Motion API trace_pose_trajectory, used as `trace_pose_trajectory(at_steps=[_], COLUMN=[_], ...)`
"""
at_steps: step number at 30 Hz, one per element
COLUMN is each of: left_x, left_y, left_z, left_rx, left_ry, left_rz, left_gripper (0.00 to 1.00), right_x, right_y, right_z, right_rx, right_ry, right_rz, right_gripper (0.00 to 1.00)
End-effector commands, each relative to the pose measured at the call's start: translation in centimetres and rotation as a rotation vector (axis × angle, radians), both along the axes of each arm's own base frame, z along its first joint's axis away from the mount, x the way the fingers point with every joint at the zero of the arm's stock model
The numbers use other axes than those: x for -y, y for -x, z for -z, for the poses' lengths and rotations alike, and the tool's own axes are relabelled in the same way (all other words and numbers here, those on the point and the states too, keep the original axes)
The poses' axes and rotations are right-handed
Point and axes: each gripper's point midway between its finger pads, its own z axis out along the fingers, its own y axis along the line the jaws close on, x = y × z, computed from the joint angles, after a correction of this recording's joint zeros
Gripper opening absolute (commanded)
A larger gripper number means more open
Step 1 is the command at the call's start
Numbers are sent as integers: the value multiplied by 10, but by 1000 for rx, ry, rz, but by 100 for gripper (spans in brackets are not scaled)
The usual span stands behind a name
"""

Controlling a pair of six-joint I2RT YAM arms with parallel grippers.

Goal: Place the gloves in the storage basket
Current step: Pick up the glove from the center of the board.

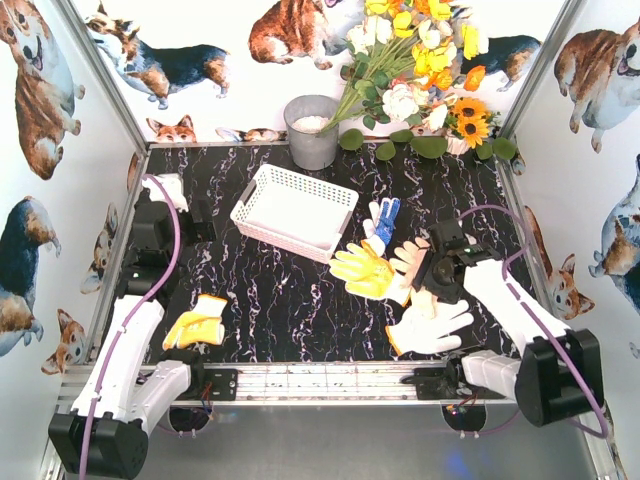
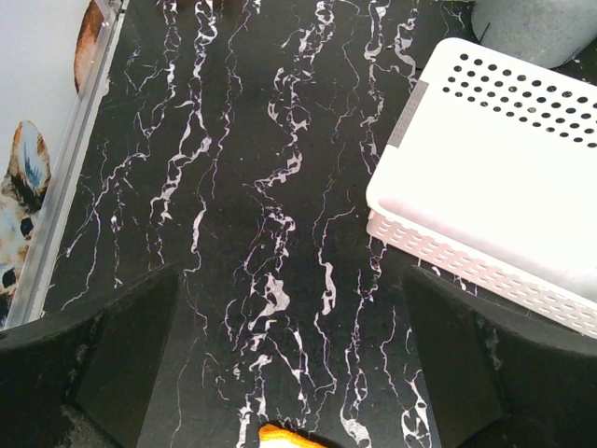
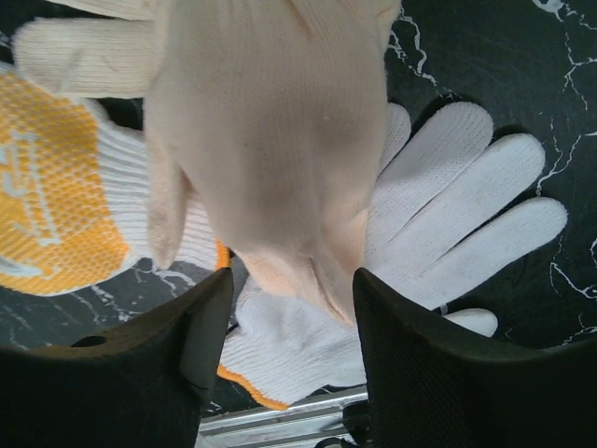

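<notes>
Looking down from the top camera: storage basket [image 1: 295,208] sits left of centre at the back, no glove inside. Yellow glove [image 1: 362,270], blue-palmed glove [image 1: 381,222], cream glove [image 1: 408,262] and white glove [image 1: 430,328] cluster at right. 1 orange-yellow glove [image 1: 197,322] lies alone at left. Grey bucket [image 1: 312,130] stands behind the basket.

Left wrist: left gripper [image 2: 289,373] has its jaws wide apart over bare table. Basket wall is at right, and an orange glove tip shows at the bottom edge.

Right wrist: right gripper [image 3: 291,289] straddles the cream glove, jaws partway in. Can't tell if it's a firm clamp. The white and yellow gloves lie beneath.
</notes>
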Motion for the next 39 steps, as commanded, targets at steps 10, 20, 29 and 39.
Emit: trace_pose_trajectory(at_steps=[10,20,29,39], left_x=[4,4,42,138], left_y=[0,6,1,40], left_z=[2,-4,0,-4], left_rx=[-23,9,5,87], left_ry=[-24,-24,13,10], left_rz=[35,39,226,670], left_gripper=[100,100,100,99], right_x=[-13,-24,-67,-131], right_y=[-15,-19,1,35], right_z=[20,-50,-128,-171], right_rx=[-6,207,307,240], right_ry=[-36,-127,-366,-708], right_rz=[-64,-113,-299,-540], right_gripper=[33,6,6,0])
